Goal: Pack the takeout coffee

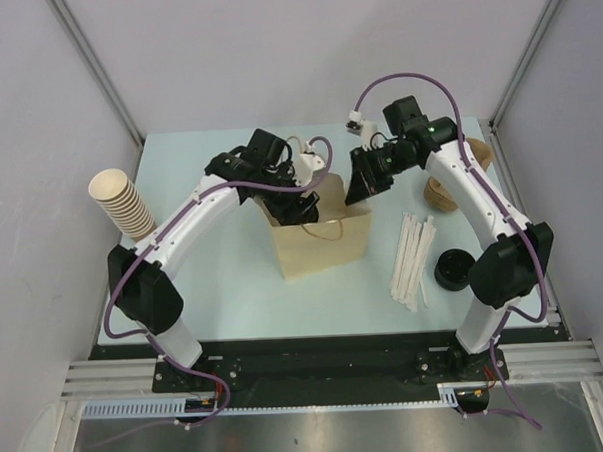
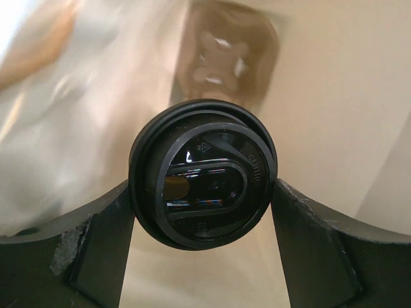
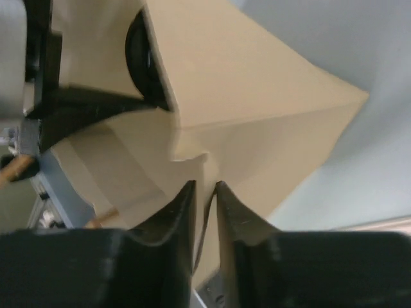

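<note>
The takeout coffee shows only as its black lid [image 2: 203, 173]; the paper cup under the lid is hidden. My left gripper [image 2: 203, 186] is shut on it, one finger against each side of the lid's rim, down inside the open brown paper bag [image 1: 322, 245]. A brown pulp carrier tray [image 2: 228, 61] lies blurred at the bag's bottom beyond the lid. My right gripper [image 3: 205, 186] is slightly open around the bag's [image 3: 257, 96] thin top edge at its right side. From above, the left gripper [image 1: 298, 201] hangs over the bag's mouth and the right gripper [image 1: 358, 191] is at its rim.
A tall stack of nested tan cups [image 1: 125, 202] leans at the far left. More brown pulp trays [image 1: 440, 193] sit behind the right arm. White stirrers [image 1: 413, 256] lie right of the bag, with a black lid [image 1: 452, 269] beside them.
</note>
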Robot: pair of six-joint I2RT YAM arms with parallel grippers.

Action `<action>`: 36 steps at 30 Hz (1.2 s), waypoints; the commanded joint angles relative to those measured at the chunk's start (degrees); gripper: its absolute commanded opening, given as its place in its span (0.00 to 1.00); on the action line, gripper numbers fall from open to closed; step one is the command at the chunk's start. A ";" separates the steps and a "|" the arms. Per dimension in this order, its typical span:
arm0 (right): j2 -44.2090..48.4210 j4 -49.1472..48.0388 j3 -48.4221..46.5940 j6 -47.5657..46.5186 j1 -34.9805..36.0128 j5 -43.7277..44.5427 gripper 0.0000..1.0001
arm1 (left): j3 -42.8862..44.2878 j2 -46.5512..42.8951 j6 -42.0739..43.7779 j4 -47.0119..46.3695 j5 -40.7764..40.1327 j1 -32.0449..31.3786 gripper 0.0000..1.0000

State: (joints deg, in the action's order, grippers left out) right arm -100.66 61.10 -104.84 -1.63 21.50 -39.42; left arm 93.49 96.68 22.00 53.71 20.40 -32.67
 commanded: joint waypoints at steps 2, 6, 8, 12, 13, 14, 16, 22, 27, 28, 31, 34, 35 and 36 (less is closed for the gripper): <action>2.85 8.68 -1.32 -9.26 -1.63 -5.58 0.49 | -0.33 -3.96 6.65 -0.54 4.38 0.06 0.15; -3.12 9.22 -11.94 -10.33 -5.49 -6.55 0.82 | -0.33 -3.70 8.93 0.60 6.57 0.06 0.13; -7.50 8.51 -20.29 -10.41 -6.82 -5.68 0.84 | -0.24 -3.43 9.38 0.95 7.10 0.06 0.13; -11.04 7.46 -27.17 -15.41 -5.24 -4.44 0.86 | -0.07 -3.35 11.48 1.57 7.64 -0.03 0.13; -11.22 7.11 -27.70 -17.68 -4.54 -4.09 0.86 | 0.02 -3.26 11.57 1.66 7.37 -0.12 0.13; -11.31 6.23 -27.62 -18.66 -2.71 -3.74 0.86 | 0.37 -3.00 11.84 1.74 6.93 -0.12 0.13; -11.31 6.31 -27.35 -21.03 -1.03 -4.35 0.86 | 0.55 -3.08 12.36 2.45 6.67 -0.12 0.13; -9.38 2.02 -20.68 -26.50 2.85 -3.29 0.80 | -1.73 -4.75 12.28 2.10 6.49 -0.12 0.12; -10.52 -0.28 -18.74 -27.98 4.86 -3.30 0.71 | -4.54 -6.33 11.58 0.26 5.88 -0.12 0.12; -10.95 -0.11 -18.39 -28.69 5.22 -3.12 0.70 | -5.42 -6.51 11.40 -0.18 5.88 -0.12 0.12; -11.05 -2.03 -17.16 -28.35 6.36 -2.51 0.37 | -6.74 -7.47 10.70 -2.03 5.00 -0.03 0.12; -10.52 -5.19 -16.98 -23.87 5.93 -0.05 0.00 | -8.49 -9.31 9.38 -4.22 3.86 0.49 0.12; -9.82 -5.72 -16.98 -22.64 5.58 0.48 0.00 | -9.02 -9.93 8.07 -5.80 3.59 0.67 0.11; -9.12 -6.34 -16.54 -21.59 5.14 0.83 0.00 | -9.47 -10.37 7.36 -6.42 3.50 1.63 0.11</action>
State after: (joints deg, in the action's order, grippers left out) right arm -111.72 60.25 -121.69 -27.42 27.55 -41.01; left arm 85.54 91.13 31.90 52.05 24.45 -32.49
